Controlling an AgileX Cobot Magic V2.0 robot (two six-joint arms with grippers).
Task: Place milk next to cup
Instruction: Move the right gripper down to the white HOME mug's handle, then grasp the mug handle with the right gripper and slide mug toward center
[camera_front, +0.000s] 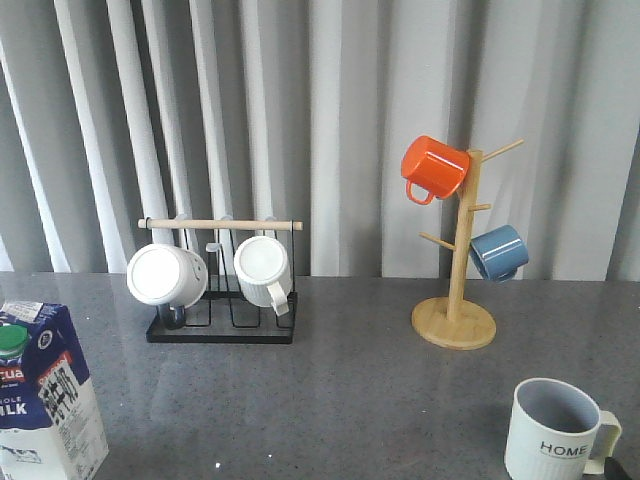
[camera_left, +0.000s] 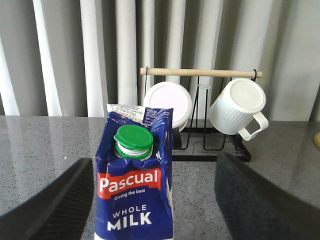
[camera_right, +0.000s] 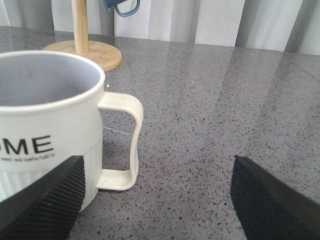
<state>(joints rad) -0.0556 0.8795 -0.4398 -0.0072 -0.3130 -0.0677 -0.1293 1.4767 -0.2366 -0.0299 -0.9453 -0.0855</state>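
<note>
The milk (camera_front: 45, 400), a blue and white carton with a green cap, stands upright at the table's front left. In the left wrist view the milk (camera_left: 135, 195) is ahead of the fingers of my open left gripper (camera_left: 155, 212), nearer to one finger (camera_left: 45, 210) than to the other. The cup (camera_front: 555, 435), a ribbed pale mug with "HOME" on it, stands at the front right. In the right wrist view my right gripper (camera_right: 157, 200) is open, with the cup (camera_right: 45, 125) just ahead of one finger (camera_right: 45, 200) and its cream handle between the fingers. Only the tip of my right gripper shows in the front view.
A black wire rack (camera_front: 222, 325) with two white mugs stands at the back left. A wooden mug tree (camera_front: 455, 320) at the back right carries an orange mug (camera_front: 433, 168) and a blue mug (camera_front: 498, 252). A grey curtain hangs behind the table.
</note>
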